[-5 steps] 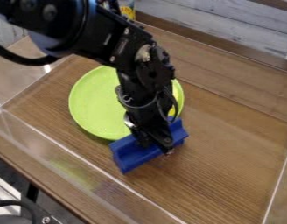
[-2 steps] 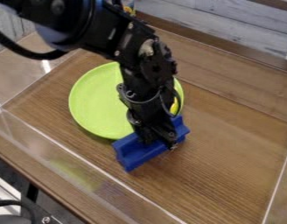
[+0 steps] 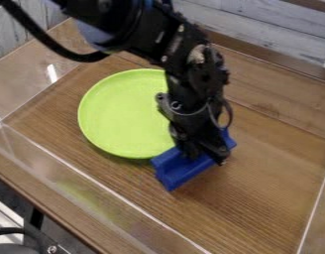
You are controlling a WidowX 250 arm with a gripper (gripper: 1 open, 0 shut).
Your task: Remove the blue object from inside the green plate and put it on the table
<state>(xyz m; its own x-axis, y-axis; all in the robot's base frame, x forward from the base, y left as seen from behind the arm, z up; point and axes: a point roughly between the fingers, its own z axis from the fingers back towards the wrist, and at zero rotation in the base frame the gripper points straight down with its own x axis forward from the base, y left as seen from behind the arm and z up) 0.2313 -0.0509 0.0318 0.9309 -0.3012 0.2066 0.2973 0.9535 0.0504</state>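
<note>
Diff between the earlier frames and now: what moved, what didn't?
The gripper and the blue block have shifted together toward the right of the image, farther from the green plate. The block looks gripped throughout; no release visible. The plate and the table stayed as they were.

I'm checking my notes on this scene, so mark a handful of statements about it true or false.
The green plate is round. True.
The blue object lies in the middle of the green plate. False: it is at the table's near side, beyond the plate's middle.
The gripper is at the blue object. True.
The plate is tipped on its edge. False: it lies flat.
</note>
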